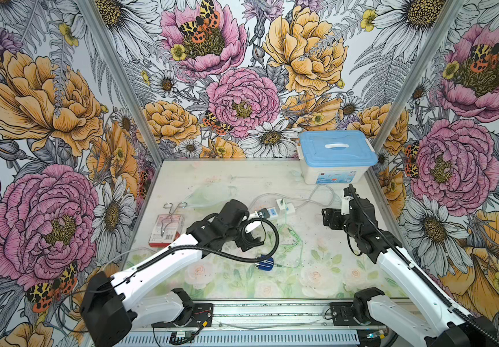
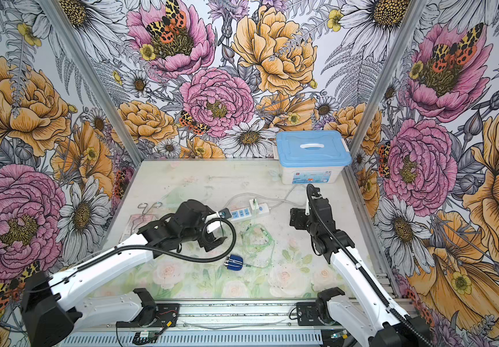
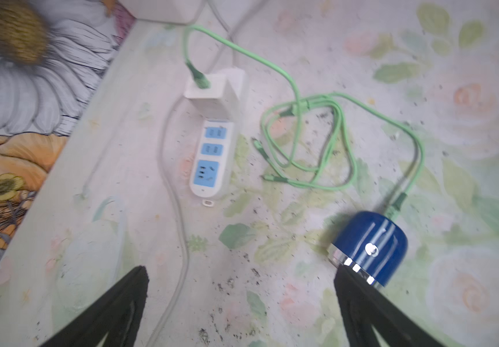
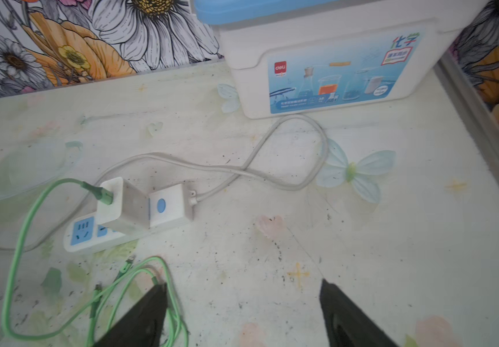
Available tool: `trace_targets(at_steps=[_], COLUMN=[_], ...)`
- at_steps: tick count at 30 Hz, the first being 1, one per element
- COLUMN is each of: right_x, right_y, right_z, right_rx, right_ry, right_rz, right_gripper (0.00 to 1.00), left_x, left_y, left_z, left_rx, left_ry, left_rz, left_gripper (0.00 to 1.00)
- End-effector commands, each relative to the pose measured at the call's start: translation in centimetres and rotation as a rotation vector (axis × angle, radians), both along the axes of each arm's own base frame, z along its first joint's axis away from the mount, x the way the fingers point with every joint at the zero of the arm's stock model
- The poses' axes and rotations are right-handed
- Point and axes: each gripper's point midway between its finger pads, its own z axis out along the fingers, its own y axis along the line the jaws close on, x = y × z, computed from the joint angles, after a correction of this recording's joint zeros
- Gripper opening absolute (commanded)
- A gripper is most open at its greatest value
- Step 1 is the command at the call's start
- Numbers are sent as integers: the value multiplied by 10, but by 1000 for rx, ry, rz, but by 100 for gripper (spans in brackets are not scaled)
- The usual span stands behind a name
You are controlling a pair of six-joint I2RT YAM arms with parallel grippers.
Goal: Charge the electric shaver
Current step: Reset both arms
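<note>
The electric shaver lay on its side on the floral table, near the front middle in both top views. It was a short, rounded dark blue body with pale lengthwise stripes, a small white round mark and a shiny ribbed silver band at one end. A green cable entered its domed end. The left gripper hung just beside it, spread wide and empty. The right gripper, also wide and empty, stood well apart.
</note>
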Motion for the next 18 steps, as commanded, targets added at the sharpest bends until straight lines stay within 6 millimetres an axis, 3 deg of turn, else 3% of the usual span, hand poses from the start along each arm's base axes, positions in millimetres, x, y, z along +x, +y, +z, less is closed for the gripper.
trace_targets(at_steps=[1,6,9,11,15,18], right_x=[15,26,26,26,34,46], right_y=[-37,-74,-87,-95,-99,-99], right_z=[9,8,3,-7,-28,-22], right_rx=[-149,-300,-331,-332,-314,-287], right_ry=[-81,-208,-317,-333,-336,-391], right_rz=[-165,-345,-407,-432,-427,-418], right_gripper=[100,100,100,100,100,100], left_x=[38,63,62,68,83,94], left_y=[38,164,215,218,222,236], left_z=[31,29,7,-2,2,-17], left_rx=[-289,-491,-593,-570,-423,-329], left_ry=[-138,-372,-419,-431,-508,-507], left_rz=[320,939,1174,1177,1161,1200], left_gripper=[99,99,99,99,99,99])
